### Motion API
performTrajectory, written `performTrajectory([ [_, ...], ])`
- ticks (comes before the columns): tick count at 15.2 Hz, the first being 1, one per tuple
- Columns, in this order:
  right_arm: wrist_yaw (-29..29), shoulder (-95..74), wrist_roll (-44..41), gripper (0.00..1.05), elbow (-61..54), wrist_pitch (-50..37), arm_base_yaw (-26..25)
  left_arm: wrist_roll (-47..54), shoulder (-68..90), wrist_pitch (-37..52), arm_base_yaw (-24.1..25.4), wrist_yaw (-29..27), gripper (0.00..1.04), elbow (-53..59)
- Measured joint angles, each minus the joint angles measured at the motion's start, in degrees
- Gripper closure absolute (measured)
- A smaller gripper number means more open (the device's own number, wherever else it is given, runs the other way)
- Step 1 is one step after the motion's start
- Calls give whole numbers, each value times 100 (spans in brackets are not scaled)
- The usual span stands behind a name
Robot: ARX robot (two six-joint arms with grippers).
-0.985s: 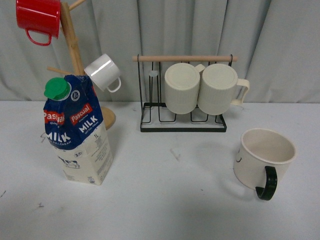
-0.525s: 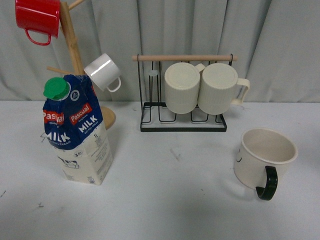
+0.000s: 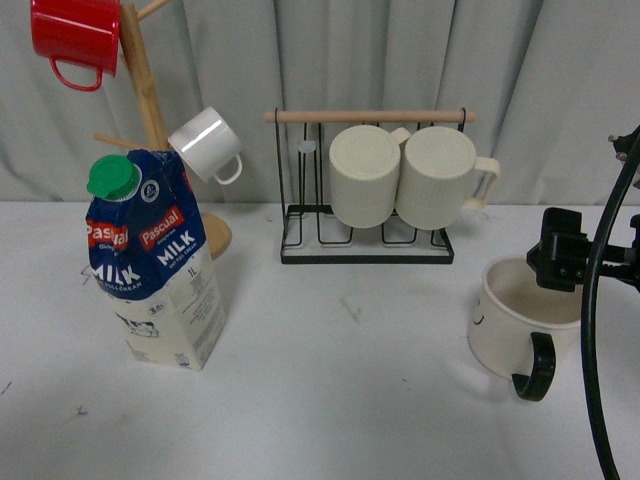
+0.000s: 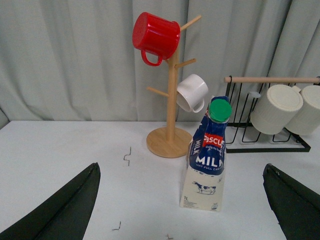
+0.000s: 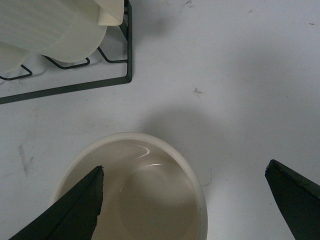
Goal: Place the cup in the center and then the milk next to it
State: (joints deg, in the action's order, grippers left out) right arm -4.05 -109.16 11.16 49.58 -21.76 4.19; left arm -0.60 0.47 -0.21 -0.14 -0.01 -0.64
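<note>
The cup [image 3: 503, 335] stands on the right side of the white table [image 3: 330, 400], with its black handle toward the robot. The right gripper [image 5: 184, 165] hangs over it, wide open, holding nothing. The milk [image 3: 160, 270] stands far to the left. The left gripper [image 4: 181, 169] is wide open too, and empty.

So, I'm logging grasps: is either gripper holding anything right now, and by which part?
Nothing is held. The right gripper hangs open over the cup, jaws wide apart; the left gripper is open too, well short of the milk.
</note>
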Motion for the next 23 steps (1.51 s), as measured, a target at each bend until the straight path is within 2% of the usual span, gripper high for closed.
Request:
performTrajectory([
  [6,-79,-319,94,7,127,289,-13,0,0,2,0,0,7,0],
  [8,-81,-326,114,28,127,302,-20,0,0,0,0,0,7,0],
  [14,-101,-214,175,100,127,437,37,0,0,0,0,0,7,0],
  [23,118,-518,236,101,1504,1596,1235,0,0,2,0,0,7,0],
])
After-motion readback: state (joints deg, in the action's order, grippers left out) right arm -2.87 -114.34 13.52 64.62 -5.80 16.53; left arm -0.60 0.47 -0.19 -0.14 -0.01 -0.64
